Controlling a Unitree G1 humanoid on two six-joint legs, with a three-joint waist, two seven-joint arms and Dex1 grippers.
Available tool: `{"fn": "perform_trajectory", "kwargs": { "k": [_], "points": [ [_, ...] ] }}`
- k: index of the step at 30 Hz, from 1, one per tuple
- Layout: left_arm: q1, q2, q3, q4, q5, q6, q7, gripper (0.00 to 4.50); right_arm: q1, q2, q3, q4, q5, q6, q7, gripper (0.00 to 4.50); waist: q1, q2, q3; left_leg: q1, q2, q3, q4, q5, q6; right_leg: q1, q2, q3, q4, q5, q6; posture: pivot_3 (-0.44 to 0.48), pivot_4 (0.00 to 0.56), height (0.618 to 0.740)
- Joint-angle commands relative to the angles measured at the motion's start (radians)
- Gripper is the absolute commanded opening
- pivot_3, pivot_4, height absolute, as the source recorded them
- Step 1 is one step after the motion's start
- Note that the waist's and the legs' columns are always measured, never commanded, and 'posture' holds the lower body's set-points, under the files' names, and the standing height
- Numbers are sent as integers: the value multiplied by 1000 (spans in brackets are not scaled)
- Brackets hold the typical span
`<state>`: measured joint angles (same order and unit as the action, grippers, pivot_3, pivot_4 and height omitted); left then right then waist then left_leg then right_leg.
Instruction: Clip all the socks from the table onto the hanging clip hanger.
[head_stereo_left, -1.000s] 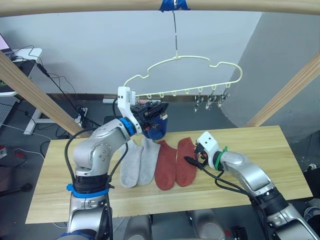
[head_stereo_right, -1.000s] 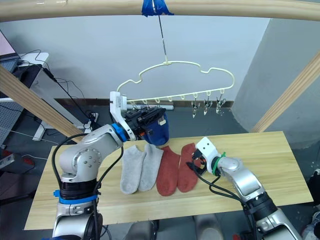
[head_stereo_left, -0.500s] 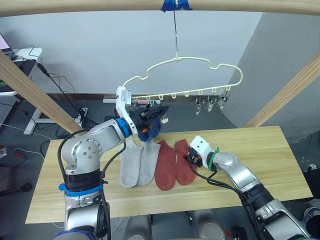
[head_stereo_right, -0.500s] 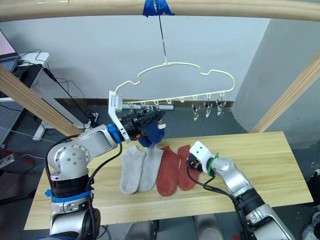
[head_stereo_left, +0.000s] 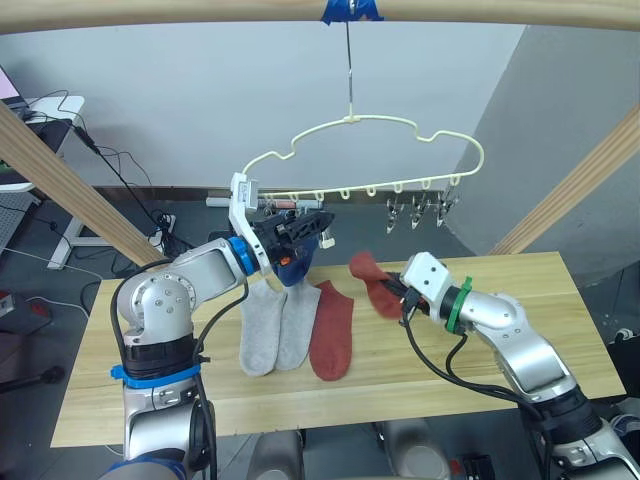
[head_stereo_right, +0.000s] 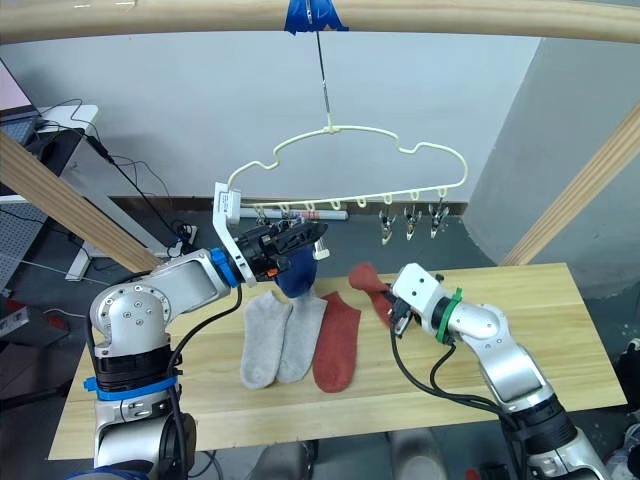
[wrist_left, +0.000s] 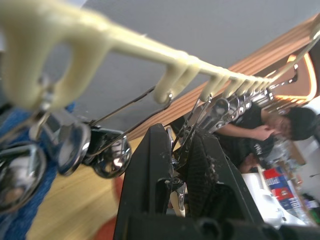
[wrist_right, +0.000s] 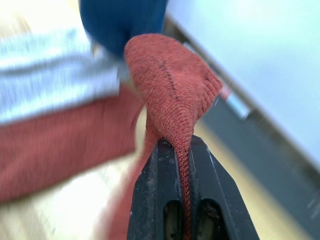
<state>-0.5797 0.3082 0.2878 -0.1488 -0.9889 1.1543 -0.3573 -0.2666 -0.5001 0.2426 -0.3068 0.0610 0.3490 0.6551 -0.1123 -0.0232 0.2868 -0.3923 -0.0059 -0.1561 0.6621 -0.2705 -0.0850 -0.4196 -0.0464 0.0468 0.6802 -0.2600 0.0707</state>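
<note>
My right gripper (head_stereo_left: 402, 297) pinches one rust red sock (head_stereo_left: 375, 281), lifted off the table (head_stereo_left: 560, 300) at frame centre. My left gripper (head_stereo_left: 322, 225) grips a metal clip (wrist_left: 181, 150) of the clip hanger (head_stereo_left: 400, 135); a blue sock (head_stereo_left: 293, 266) hangs beneath it.

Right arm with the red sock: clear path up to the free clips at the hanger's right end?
Probably yes. The right end effector grips a red sock just below the free clips; nothing lies between, and the left end effector works further left.

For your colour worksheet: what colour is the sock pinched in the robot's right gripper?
Rust red sock, seen best in the right wrist view.
</note>
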Motion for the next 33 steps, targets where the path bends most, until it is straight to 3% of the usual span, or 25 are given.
{"fn": "perform_trajectory", "kwargs": {
  "k": [1,12,33],
  "points": [
    [-7,-12,23,41,-33,42,48,289,1,-2,-11,-94,18,40,10,24,0,0,0,0,0,0,0,0,0,0,0,0,0,0,0,-151,277,740],
    [-31,-49,53,66,-125,50,128,289,-13,49,-2,-158,10,108,-33,24,0,0,0,0,0,0,0,0,0,0,0,0,0,0,0,-169,275,740],
    [-16,-47,33,59,-154,35,155,289,-82,112,31,-151,-2,128,-60,24,0,0,0,0,0,0,0,0,0,-1,0,0,-1,0,0,-168,274,740]
  ]
}}
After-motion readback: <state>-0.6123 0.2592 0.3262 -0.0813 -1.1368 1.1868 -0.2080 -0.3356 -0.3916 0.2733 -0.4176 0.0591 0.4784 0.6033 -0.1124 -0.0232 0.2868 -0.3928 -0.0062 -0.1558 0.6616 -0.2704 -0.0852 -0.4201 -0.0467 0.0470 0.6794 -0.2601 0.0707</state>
